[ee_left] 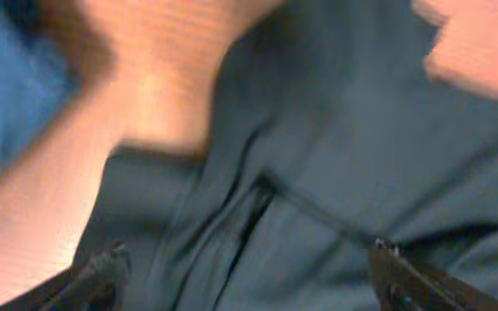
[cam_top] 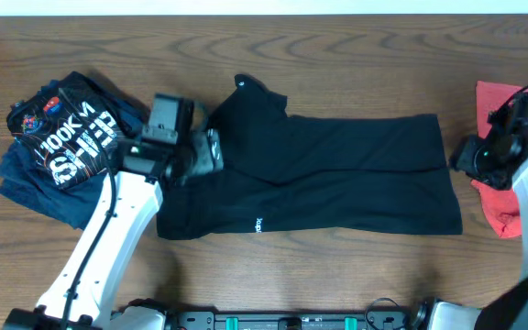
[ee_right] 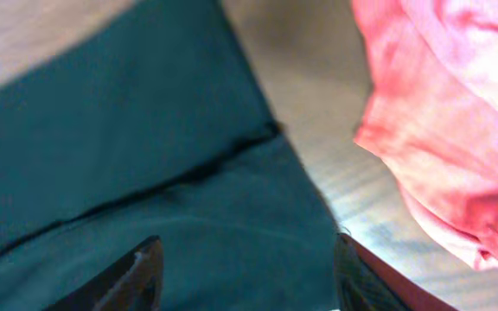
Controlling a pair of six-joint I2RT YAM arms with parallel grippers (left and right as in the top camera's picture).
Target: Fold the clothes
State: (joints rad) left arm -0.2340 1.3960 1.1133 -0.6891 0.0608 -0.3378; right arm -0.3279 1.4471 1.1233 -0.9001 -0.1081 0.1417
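Three garments lie on your desk [cam_top: 337, 55]: the black tee [cam_top: 356, 174] is spread flat across the middle, with its lower long side lapped over itself. The navy "100KM" tee [cam_top: 62, 137] sits crumpled at the far left, and the red tee [cam_top: 498, 211] is bunched at the right edge. Your left claw [ee_left: 249, 257] hovers spread over the black tee's left end, pinching nothing. Your right claw [ee_right: 247, 259] stands spread over the black tee's right edge, near the red tee.

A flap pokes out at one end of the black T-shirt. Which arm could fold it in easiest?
Probably left: the open left gripper hovers beside that flap; the right gripper sits at the opposite hem, by the red garment.
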